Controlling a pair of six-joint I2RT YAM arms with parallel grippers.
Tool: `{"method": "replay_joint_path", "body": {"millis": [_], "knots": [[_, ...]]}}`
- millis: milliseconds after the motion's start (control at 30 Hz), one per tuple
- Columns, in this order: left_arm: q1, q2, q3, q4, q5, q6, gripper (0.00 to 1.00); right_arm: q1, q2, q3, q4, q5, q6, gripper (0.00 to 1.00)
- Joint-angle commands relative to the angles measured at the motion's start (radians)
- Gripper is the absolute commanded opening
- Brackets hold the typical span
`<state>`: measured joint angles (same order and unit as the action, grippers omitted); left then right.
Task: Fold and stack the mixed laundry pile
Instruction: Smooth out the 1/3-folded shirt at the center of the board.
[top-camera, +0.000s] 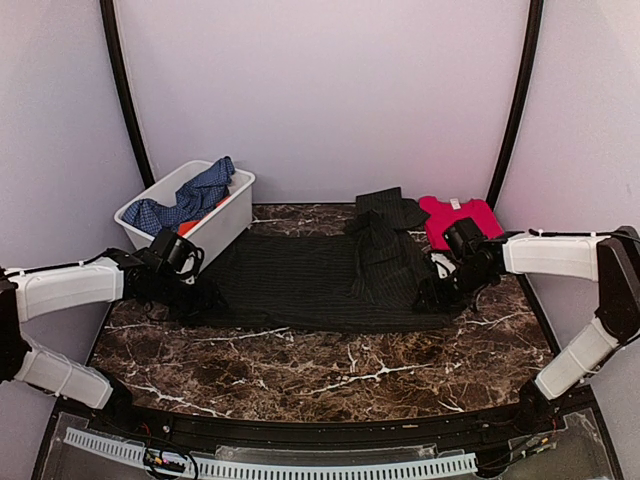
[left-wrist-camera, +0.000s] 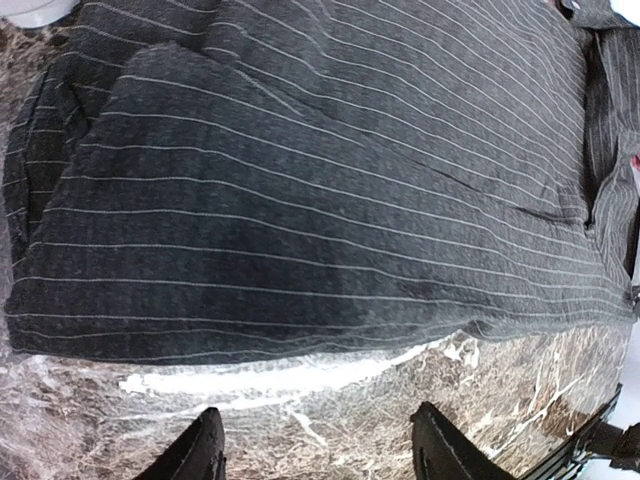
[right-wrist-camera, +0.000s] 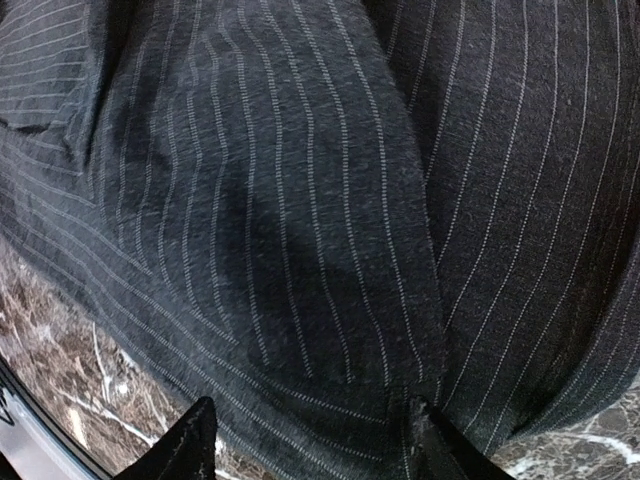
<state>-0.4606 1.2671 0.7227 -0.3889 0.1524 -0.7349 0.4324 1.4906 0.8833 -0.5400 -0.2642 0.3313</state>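
The dark charcoal pinstriped shirt (top-camera: 320, 280) lies spread across the middle of the table, bunched toward its right side. My left gripper (top-camera: 198, 293) is at the shirt's left edge. In the left wrist view it (left-wrist-camera: 318, 448) is open and empty over bare marble, just short of the shirt's hem (left-wrist-camera: 300, 250). My right gripper (top-camera: 434, 294) is at the shirt's right edge. In the right wrist view it (right-wrist-camera: 312, 442) is open, with its fingertips (right-wrist-camera: 438, 440) low over the shirt cloth (right-wrist-camera: 300, 220). A folded bright red cloth (top-camera: 458, 216) lies at the back right.
A white plastic bin (top-camera: 232, 222) stands at the back left, holding a blue checked garment (top-camera: 192, 198) and an orange piece (top-camera: 188, 227). The marble table (top-camera: 330, 365) has a dark front rim. Curved black poles rise at both back corners.
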Motion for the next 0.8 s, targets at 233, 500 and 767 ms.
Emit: {"method": "replay_joint_path", "body": {"millis": [233, 500, 767], "knots": [[0.08, 0.108, -0.007, 0.042, -0.037, 0.004, 0.62, -0.012, 0.128, 0.008, 0.023, 0.089, -0.038, 0.14], [0.105, 0.208, -0.001, -0.016, -0.094, -0.02, 0.61, -0.02, 0.135, 0.046, -0.048, 0.309, -0.013, 0.0], [0.106, 0.179, -0.02, -0.095, -0.115, -0.003, 0.59, -0.017, 0.065, 0.152, -0.228, 0.428, 0.019, 0.0]]}}
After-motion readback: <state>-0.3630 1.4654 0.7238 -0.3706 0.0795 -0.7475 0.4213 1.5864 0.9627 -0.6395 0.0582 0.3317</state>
